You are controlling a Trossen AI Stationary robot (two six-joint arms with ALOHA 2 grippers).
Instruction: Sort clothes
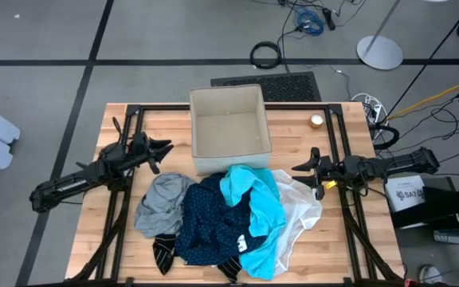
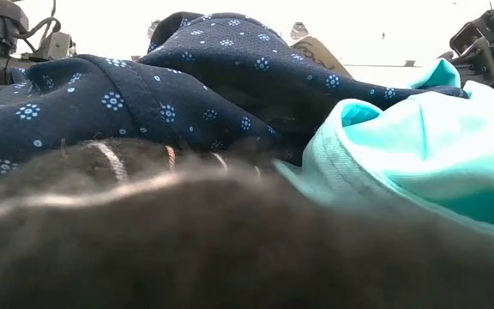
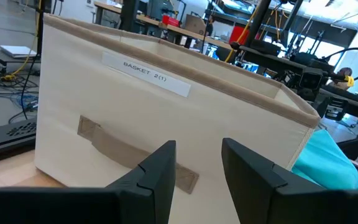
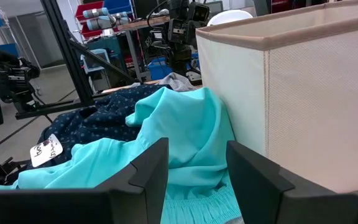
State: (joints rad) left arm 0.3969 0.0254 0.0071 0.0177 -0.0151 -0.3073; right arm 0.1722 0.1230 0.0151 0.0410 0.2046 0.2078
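Turquoise shirt (image 1: 253, 209), navy dotted piece (image 1: 213, 223), grey top (image 1: 159, 203) and white piece (image 1: 303, 209) lie heaped between both grippers; nothing is sorted yet. Left gripper (image 1: 166, 149) and right gripper (image 1: 297, 168) stand part-open, empty, flanking the box (image 1: 229, 97).

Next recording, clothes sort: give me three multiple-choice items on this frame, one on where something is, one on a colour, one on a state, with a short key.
1. Where is the clothes pile relative to the beige fabric box?
A. Inside the box
B. On the table in front of the box, against its near wall
C. On the floor

2. What colour is the shirt lying between the navy dotted piece and the white sheer piece?
A. Red
B. Yellow
C. Turquoise

3. What state is the left end effector in?
A. Open, holding nothing
B. Shut on a sock
C. Shut on the box handle

Key: 1 B, the high view shows the pile heaped on the wood at the box's near side. 2 C, bright turquoise in the high and right wrist views. 3 A, the left wrist view shows a bare gap between the fingers.
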